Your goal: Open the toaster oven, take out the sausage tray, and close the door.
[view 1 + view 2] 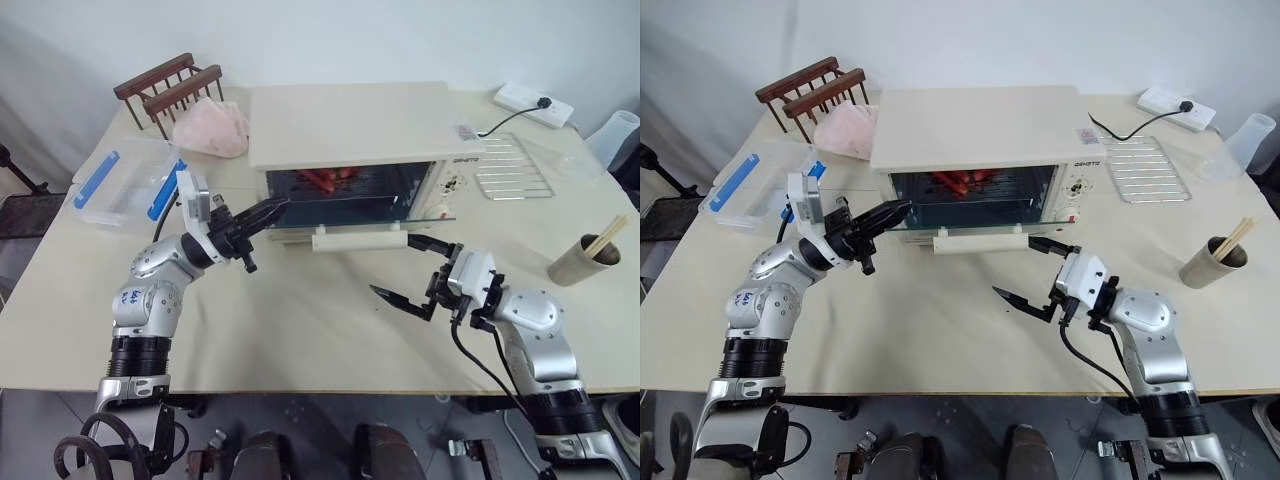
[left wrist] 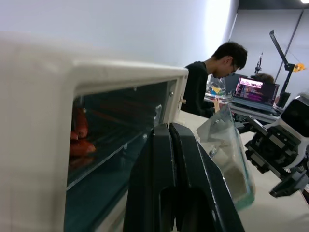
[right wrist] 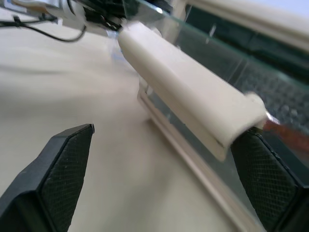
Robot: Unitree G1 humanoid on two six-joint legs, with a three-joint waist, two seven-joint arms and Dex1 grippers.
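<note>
Toaster oven [image 1: 345, 125] at bench rear centre; door [image 1: 350, 205] lowered open, bar handle [image 1: 358, 241] toward the front edge. Sausage tray [image 1: 330, 180] inside, on the rack. Left gripper [image 1: 268, 212] closed on nothing, tips at the door's left edge. Right gripper [image 1: 408, 270] spread wide, just off the handle's right end. Tray likely thin, rigid, slick, light: grasp the front rim, keep level. Glass door fragile. Pale bench [image 1: 300, 330], smooth; person [image 2: 205, 79] seated beyond.

My left gripper [image 1: 272, 210] is reached forward and rightward, its two black fingers pressed together; my right gripper [image 1: 397, 268] sits lower, aimed leftward, fingers spread wide with nothing between them
</note>
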